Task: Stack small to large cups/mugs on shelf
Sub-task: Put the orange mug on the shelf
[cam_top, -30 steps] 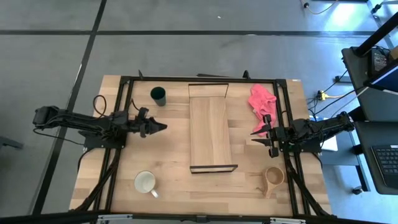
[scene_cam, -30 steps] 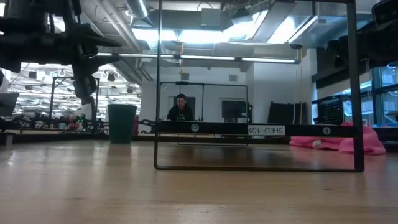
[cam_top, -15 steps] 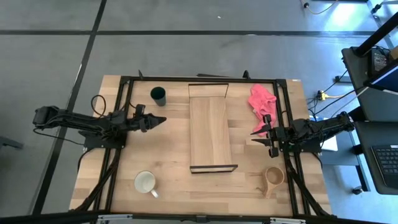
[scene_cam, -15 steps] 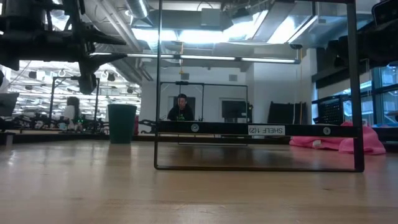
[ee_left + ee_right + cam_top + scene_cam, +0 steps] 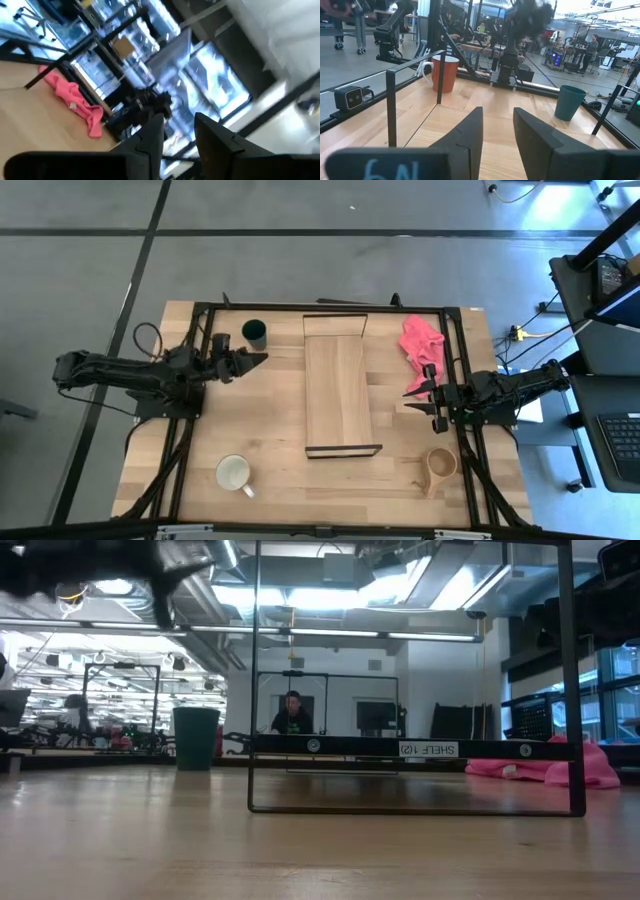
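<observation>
The dark green cup [image 5: 254, 332] stands upright on the table at the far left; it also shows in the low view [image 5: 196, 738]. The orange-brown mug [image 5: 233, 473] stands at the near left, its white inside up. The tan wooden cup [image 5: 440, 465] stands at the near right. The shelf [image 5: 338, 385] lies along the table's middle. My left gripper [image 5: 258, 360] is open and empty in the air, just near of the green cup. My right gripper [image 5: 410, 398] is open and empty at the shelf's right side, pointing across the shelf [image 5: 455, 125].
A pink cloth [image 5: 420, 345] lies at the far right of the table. A black metal frame [image 5: 200, 380] runs around the tabletop. Bare wood lies between the shelf and the cups on both sides. A person sits in the room beyond the table [image 5: 291, 712].
My left gripper has gone up and toward the table's far edge, closer to the dark green cup, and has tipped upward. The cups, the shelf and my right arm have kept still.
</observation>
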Available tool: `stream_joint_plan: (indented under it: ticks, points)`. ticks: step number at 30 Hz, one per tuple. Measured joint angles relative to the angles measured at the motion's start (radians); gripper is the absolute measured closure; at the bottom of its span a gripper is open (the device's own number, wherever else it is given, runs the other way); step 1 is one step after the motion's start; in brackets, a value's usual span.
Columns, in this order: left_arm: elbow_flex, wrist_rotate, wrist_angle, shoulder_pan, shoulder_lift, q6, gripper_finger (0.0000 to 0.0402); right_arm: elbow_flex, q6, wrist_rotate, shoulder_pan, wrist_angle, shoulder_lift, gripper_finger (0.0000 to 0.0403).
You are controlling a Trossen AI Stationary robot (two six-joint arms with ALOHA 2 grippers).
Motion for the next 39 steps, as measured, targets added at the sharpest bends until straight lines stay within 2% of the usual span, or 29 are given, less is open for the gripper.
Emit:
stream_joint_plan:
  ticks: [3,8,10,13,18,23,29,33,39]
  points:
    - [0.214,0.071,-0.421,0.012,0.006,0.1,0.0299,0.0,0.0,0.0,0.0,0.0,0.0,0.0292]
    - [0.581,0.059,-1.203,-0.008,0.127,0.298,0.0299,0.0,0.0,0.0,0.0,0.0,0.0,0.0292]
    - [0.69,0.052,-1.402,-0.028,0.184,0.325,0.0299,0.0,0.0,0.0,0.0,0.0,0.0,0.0292]
    - [0.809,0.052,-1.615,-0.083,0.257,0.31,0.0299,0.0,0.0,0.0,0.0,0.0,0.0,0.0292]
    - [0.892,0.094,-1.752,-0.236,0.335,0.15,0.0299,0.0,0.0,0.0,0.0,0.0,0.0,0.0292]
    - [0.895,0.102,-1.845,-0.466,0.401,-0.071,0.0299,0.0,0.0,0.0,0.0,0.0,0.0,0.0292]
    - [0.895,0.003,-1.847,-0.75,0.548,-0.25,0.0299,0.0,0.0,0.0,0.0,0.0,0.0,0.0292]
    - [0.895,-0.051,-1.847,-0.843,0.65,-0.277,0.0299,0.0,0.0,0.0,0.0,0.0,0.0,0.0292]
    - [0.895,-0.053,-1.82,-0.88,0.751,-0.304,0.0293,0.0,0.0,0.0,0.0,0.0,0.0,0.0292]
